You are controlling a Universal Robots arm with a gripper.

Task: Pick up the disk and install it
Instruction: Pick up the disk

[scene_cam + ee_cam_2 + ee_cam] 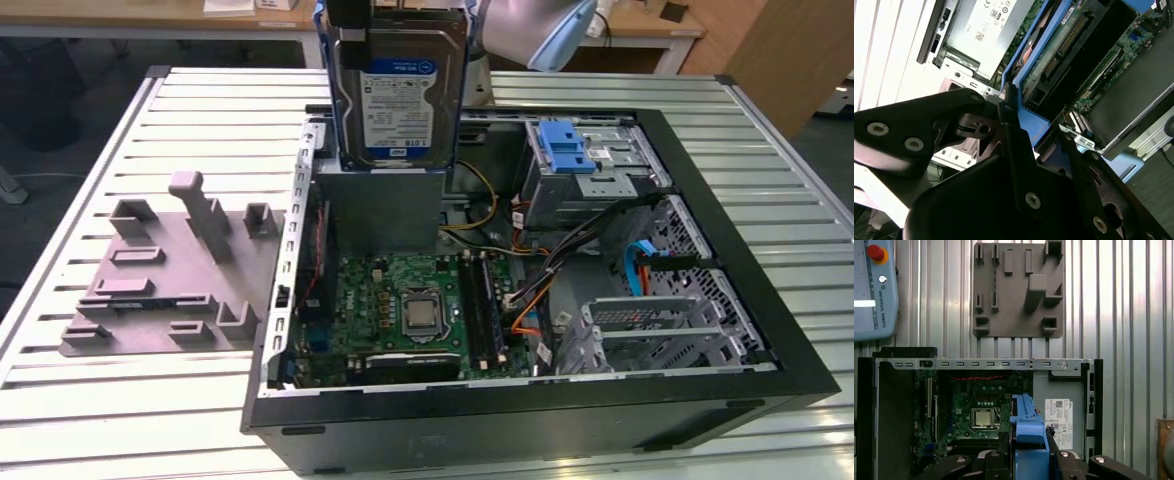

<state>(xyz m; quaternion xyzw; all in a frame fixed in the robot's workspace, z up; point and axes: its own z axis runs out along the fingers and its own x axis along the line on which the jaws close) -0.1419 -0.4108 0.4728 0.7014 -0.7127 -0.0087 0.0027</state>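
The disk (398,100), a silver drive with a white-and-blue label in a blue carrier bracket, hangs upright above the back of the open computer case (747,300). My gripper (350,20) is shut on its upper end. In the first wrist view the disk (1029,430) shows edge-on as a blue strip between my gripper's (1029,460) black fingers, over the motherboard. In the second wrist view the disk (1064,45) shows its green circuit side, with the blue bracket clamped in my gripper (1009,115).
A metal drive cage with a blue latch (574,150) stands at the case's far right; another cage (654,320) is nearer. The motherboard (400,310) and cables lie inside. The grey holder fixture (160,270) rests on the slatted table, left of the case.
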